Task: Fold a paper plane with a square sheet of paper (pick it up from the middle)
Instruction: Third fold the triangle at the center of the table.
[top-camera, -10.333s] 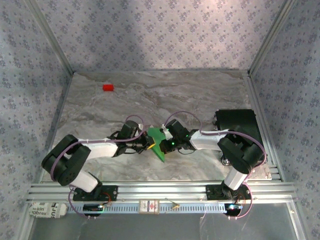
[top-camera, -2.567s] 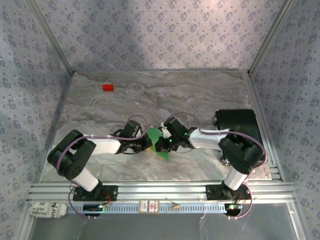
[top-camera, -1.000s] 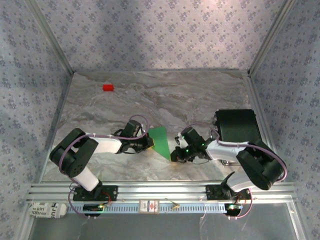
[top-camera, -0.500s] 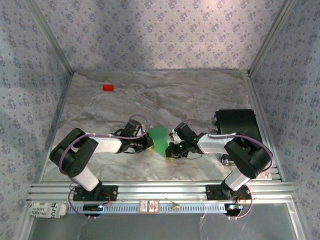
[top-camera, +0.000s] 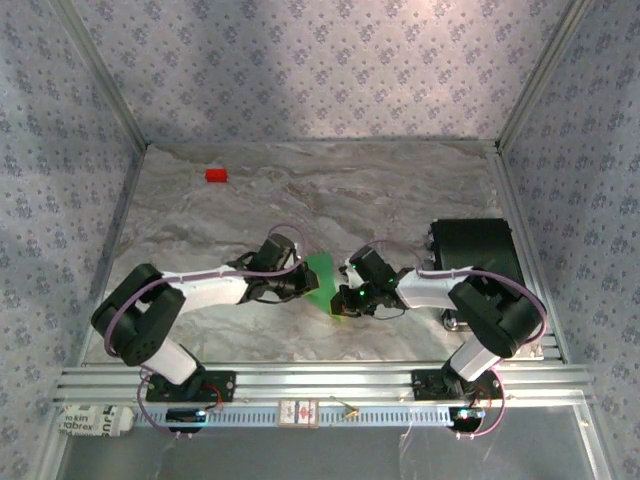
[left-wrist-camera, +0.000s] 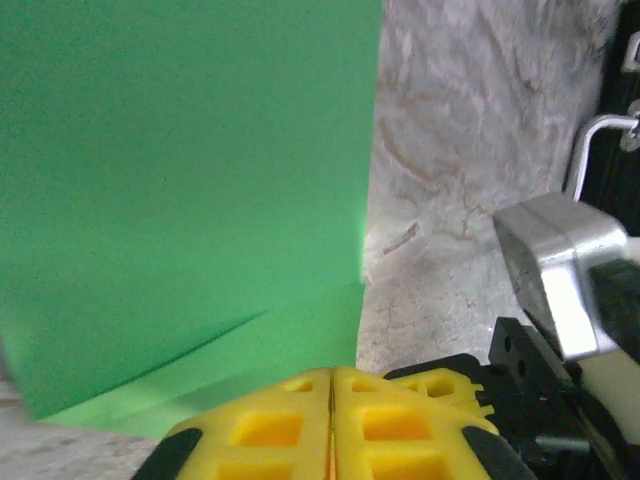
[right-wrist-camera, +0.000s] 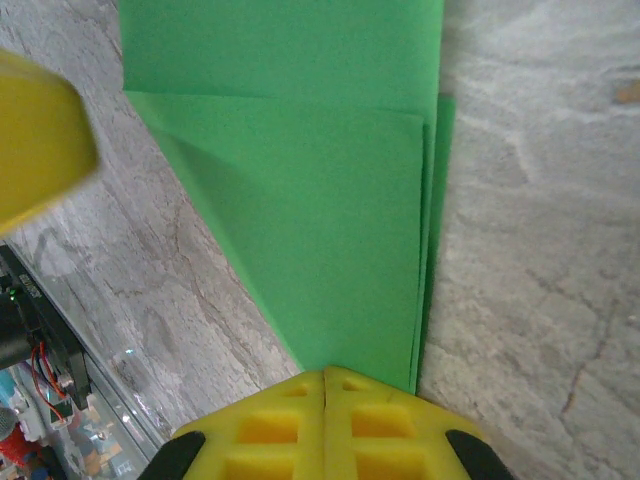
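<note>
Near the middle of the grey marbled desk lies a thin, bright green sheet of paper, folded into flat layers with one end narrowing to a point that faces the arms' bases. Both arms reach in low over the desk and meet at it. The left claw sits at the sheet's left edge and the right claw at its pointed near end.

From the left wrist, the sheet of paper spreads wide ahead, a lower flap running back to the left claw. Its yellow fingers are pressed together with no gap. Whether the flap is caught between them cannot be told.

From the right wrist, the sheet of paper shows stacked folded edges along its right side, tapering down to the right claw. Its yellow fingers are likewise pressed together right at the paper's tip, and a grip on it cannot be confirmed.

Far back on the left of the desk rests a small red block, well apart from the paper. A black box stands at the right side.
</note>
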